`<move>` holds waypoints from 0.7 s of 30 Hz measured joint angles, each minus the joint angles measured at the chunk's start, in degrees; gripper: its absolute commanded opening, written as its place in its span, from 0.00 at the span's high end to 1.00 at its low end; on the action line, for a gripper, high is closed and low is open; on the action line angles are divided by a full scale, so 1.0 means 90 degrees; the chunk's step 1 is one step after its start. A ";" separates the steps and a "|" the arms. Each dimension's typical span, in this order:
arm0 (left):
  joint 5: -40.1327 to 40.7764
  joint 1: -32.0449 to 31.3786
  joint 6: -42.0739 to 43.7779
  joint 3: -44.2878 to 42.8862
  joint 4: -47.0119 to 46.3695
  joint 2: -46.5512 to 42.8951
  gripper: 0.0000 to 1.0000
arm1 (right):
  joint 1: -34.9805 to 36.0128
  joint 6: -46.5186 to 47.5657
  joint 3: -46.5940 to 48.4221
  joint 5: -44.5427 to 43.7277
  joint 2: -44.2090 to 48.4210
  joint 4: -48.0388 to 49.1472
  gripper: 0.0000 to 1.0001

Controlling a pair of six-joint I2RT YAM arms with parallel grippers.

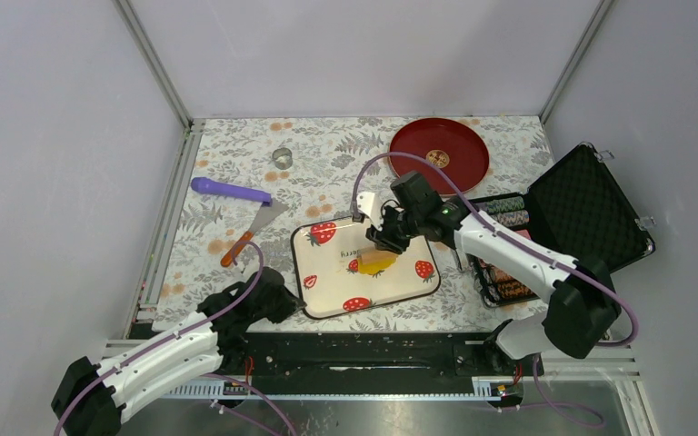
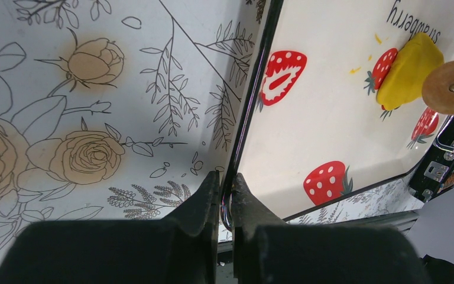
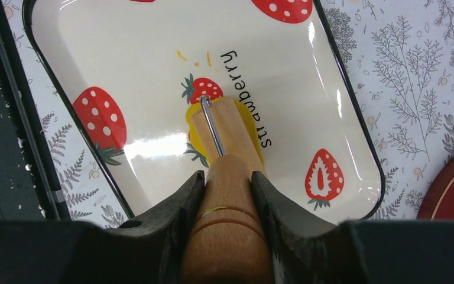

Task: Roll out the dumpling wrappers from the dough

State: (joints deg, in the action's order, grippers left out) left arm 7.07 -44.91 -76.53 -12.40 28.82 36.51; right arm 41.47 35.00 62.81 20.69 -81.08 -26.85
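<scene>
A lump of yellow dough (image 1: 377, 262) lies on the white strawberry tray (image 1: 327, 286); it also shows in the left wrist view (image 2: 411, 71) and the right wrist view (image 3: 193, 135). My right gripper (image 1: 386, 238) is shut on the wooden handle of a small roller (image 3: 227, 195), whose wooden drum (image 3: 227, 127) rests on the dough. The drum's round end shows in the left wrist view (image 2: 452, 87). My left gripper (image 2: 226, 192) is shut on the tray's dark left rim (image 2: 254, 100), near its front corner (image 1: 291, 304). No cut round wrappers are in view.
A purple-handled tool (image 1: 229, 190), an orange-handled scraper (image 1: 253, 232) and a small metal ring cutter (image 1: 282, 157) lie on the flowered cloth at the left. A red round plate (image 1: 439, 153) sits at the back. An open black case (image 1: 563, 227) with chips stands right.
</scene>
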 measured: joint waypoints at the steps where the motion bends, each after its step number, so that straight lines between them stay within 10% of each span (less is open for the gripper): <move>1: 0.0000 0.0000 0.0002 0.0000 -0.0002 0.0000 1.00 | 0.0000 -0.0005 -0.0012 0.0000 -0.0049 0.0049 1.00; 21: -0.0022 0.0019 0.0012 0.0000 -0.0005 0.0005 1.00 | -0.0379 0.0117 -0.0886 0.0386 -0.0017 0.1200 1.00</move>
State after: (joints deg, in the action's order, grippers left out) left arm 6.87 -44.73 -76.42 -12.40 28.77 36.56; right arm 38.06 36.05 54.83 24.16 -81.23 -16.05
